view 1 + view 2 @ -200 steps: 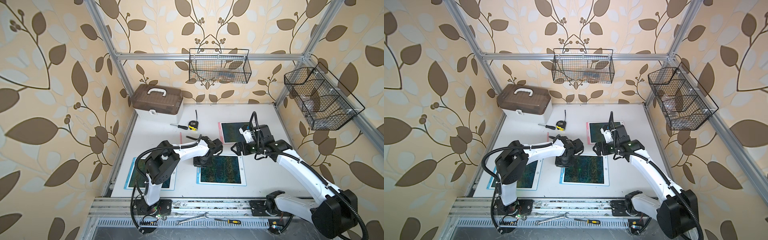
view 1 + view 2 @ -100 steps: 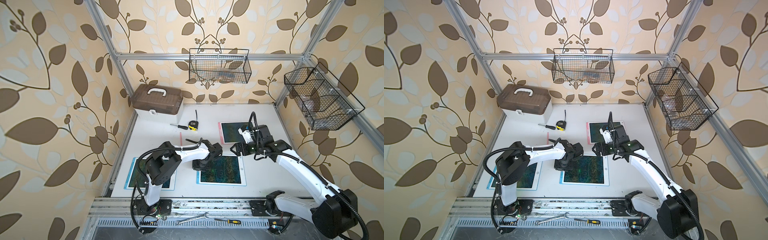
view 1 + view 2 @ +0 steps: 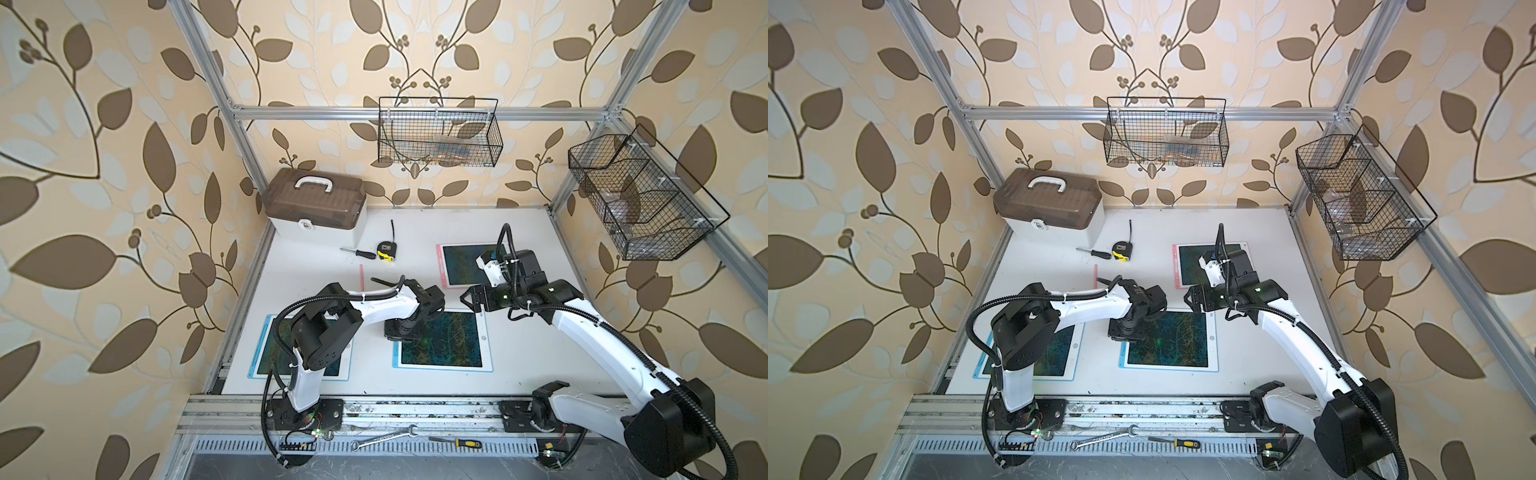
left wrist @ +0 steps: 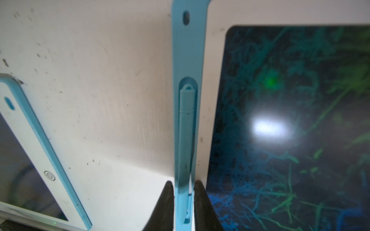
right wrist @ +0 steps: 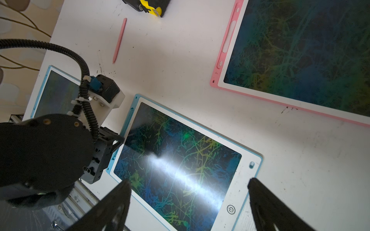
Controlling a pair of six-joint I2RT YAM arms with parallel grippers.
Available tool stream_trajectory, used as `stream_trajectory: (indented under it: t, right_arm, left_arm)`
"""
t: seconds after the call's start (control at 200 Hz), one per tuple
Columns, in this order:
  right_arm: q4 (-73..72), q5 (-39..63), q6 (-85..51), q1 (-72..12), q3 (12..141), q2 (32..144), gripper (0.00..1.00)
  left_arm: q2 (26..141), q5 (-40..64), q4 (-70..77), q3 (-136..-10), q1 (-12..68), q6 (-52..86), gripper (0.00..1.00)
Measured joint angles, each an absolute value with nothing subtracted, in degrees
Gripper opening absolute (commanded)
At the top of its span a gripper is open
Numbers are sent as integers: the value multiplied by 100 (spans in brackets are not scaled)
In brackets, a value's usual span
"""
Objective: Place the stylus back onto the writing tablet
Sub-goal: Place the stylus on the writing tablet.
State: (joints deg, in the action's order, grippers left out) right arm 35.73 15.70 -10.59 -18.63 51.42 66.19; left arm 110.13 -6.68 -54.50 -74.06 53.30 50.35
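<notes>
While the stylus [image 4: 185, 140] lies in the side slot of the writing tablet [image 4: 189, 50], between the narrowly parted jaws of my left gripper [image 4: 183, 181], I cannot tell grip from release; risk: a skewed retreat could drag the end nearest the tool back out.

L pincer [image 4: 183, 181] down low, jaws barely apart, R pincer [image 5: 189, 180] aloft, jaws wide

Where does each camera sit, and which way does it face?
Top views: high overhead, looking down at the table; left arm and right arm show.
Left wrist: on left arm, facing left gripper and stylus in middle tablet's slot.
Right wrist: on right arm, past right gripper toward that tablet and left arm.
Shared: both wrist views show that tablet.
</notes>
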Motion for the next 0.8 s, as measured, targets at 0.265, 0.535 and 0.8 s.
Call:
stream_trajectory:
  t: [0.265,0.535,0.8]
  right_arm:
    - [3573,1570,-1059,-1863,5142,6619,91]
    - [3570,1570,-1059,-1865,5142,6617,91]
    - [3553,1570,-1059,-1903,5142,6617,92]
  left_arm:
    - [10814,-657,-5081,-7297,5166,5304,16]
    - [10499,-666,-4939,-7043,4790,5411,15]
    - [10575,-674,-4952,-7306,4751,5343,10]
